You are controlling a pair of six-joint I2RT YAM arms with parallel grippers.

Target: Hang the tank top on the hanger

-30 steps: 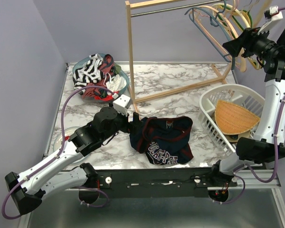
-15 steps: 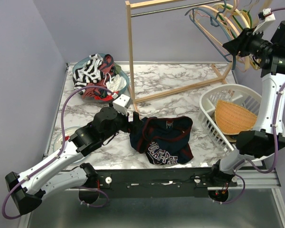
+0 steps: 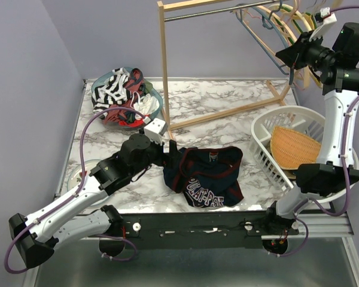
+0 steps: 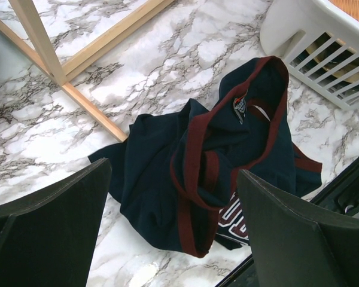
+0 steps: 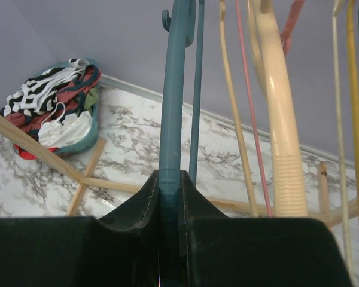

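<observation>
The tank top [image 3: 206, 173], dark navy with maroon trim and white lettering, lies crumpled on the marble table near the front edge; the left wrist view shows it too [image 4: 227, 149]. My left gripper [image 3: 171, 154] hovers at its left edge, open wide with the cloth under its fingers [image 4: 173, 173] and nothing held. High at the right, my right gripper [image 3: 285, 57] is shut on the grey-blue hanger [image 3: 251, 30] hanging from the rack's rail. In the right wrist view both fingers [image 5: 169, 179] press against the hanger's bar [image 5: 170, 107]; its hook shows at the top.
A wooden rack [image 3: 163, 72] stands mid-table, its base rails running across the marble. Beige, pink and green hangers [image 3: 302, 21] hang beside the gripped one. A teal basket of striped and red clothes [image 3: 122, 95] sits back left. A white basket [image 3: 269, 128] holding a woven tray stands right.
My right gripper has closed onto the hanger's bar and sunk a little. My left arm has kept still and stays open.
</observation>
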